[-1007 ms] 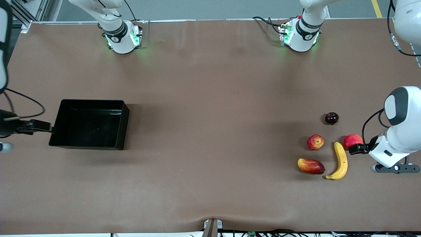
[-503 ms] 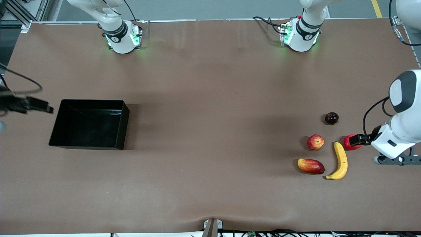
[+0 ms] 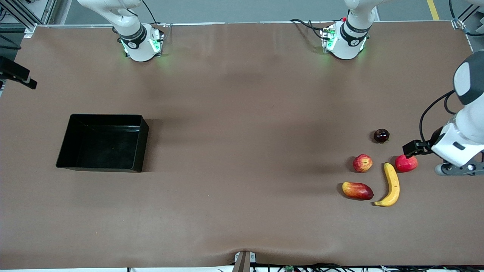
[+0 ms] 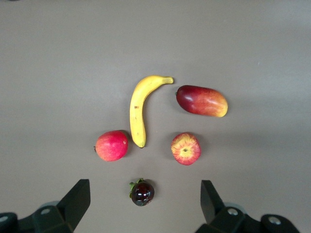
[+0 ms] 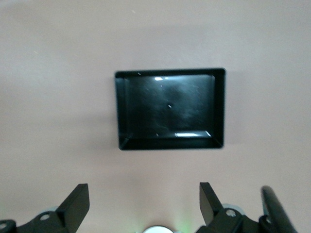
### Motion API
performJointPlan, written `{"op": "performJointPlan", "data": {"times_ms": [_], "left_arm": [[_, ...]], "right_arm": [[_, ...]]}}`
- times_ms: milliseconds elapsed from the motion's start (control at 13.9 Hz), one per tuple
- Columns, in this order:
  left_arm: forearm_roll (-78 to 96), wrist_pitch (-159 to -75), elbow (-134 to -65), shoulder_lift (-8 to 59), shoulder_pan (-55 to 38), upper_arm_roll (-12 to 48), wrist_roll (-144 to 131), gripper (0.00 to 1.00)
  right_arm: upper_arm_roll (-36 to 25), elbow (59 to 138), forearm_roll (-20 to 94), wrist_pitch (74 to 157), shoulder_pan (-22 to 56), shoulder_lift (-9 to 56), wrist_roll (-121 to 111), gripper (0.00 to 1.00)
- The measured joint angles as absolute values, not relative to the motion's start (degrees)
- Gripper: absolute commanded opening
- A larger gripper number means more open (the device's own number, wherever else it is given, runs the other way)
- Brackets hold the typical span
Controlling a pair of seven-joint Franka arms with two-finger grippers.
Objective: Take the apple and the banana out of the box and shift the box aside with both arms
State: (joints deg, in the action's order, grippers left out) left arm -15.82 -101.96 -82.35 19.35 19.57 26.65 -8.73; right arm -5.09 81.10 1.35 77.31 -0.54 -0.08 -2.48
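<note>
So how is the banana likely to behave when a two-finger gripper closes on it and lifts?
The banana looks stiff, so it probably won't sag. Being long and curved, it may pivot or droop if gripped near one end; mid-length seems safer. Its smooth skin could slip a little. It lies flat on the table, so it's unlikely to roll, unlike the apple beside it.

one banana [image 3: 390, 184], one apple, one pomegranate, one mango [image 3: 357, 190], one bin [image 3: 63, 152]

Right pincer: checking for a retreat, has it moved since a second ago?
Yes. The right pincer moved from the box wall toward the bases' edge.
</note>
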Motion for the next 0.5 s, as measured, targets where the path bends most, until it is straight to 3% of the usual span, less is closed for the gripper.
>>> {"op": "performJointPlan", "data": {"times_ms": [503], "left_arm": [[-10.5,-96.6,-80.4,14.3,19.7,26.6,-8.7,1.0]], "right_arm": [[-4.9,85.0,-0.1,79.7,0.1,-1.7,-5.1,1.0]]}}
